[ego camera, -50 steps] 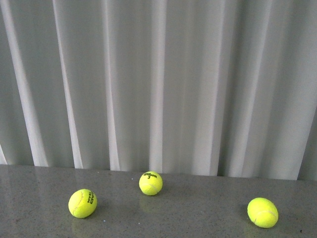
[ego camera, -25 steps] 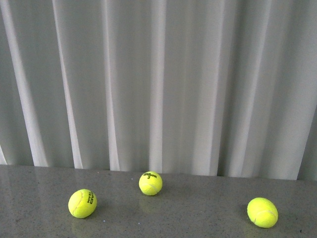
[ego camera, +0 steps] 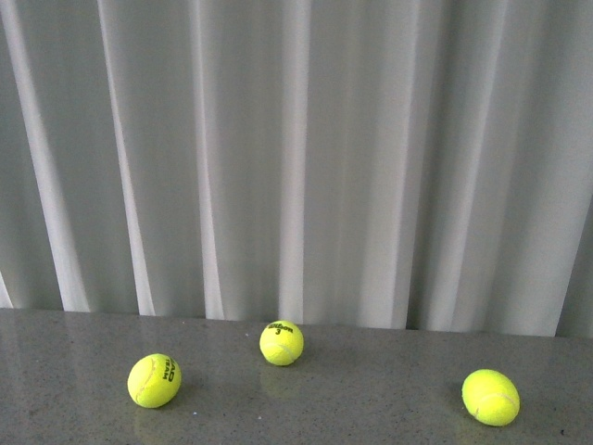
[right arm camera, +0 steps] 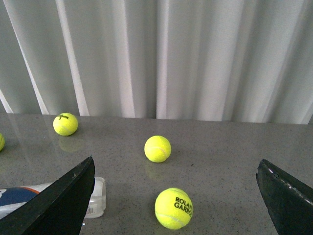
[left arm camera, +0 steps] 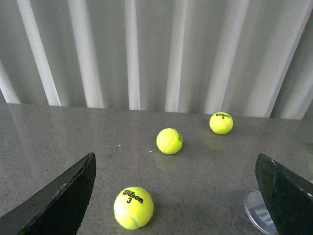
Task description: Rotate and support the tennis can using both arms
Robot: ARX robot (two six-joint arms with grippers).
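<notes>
The tennis can [right arm camera: 22,193] lies on its side on the grey table in the right wrist view, showing its blue, white and orange label and a clear end. One finger of my right gripper [right arm camera: 175,164] covers part of it. That gripper is open, with a yellow ball marked Roland Garros [right arm camera: 173,208] lying between its fingers. My left gripper [left arm camera: 175,166] is open too, over a Wilson 3 ball [left arm camera: 133,207]. A clear round lid with a Wilson mark [left arm camera: 259,214] lies beside one left finger. Neither arm nor the can shows in the front view.
Three yellow balls [ego camera: 155,380] [ego camera: 282,342] [ego camera: 491,397] lie on the grey table [ego camera: 371,389] in the front view. A white pleated curtain [ego camera: 296,158] hangs right behind the table. More balls [left arm camera: 169,141] [left arm camera: 221,123] [right arm camera: 158,148] [right arm camera: 65,124] lie farther out in the wrist views.
</notes>
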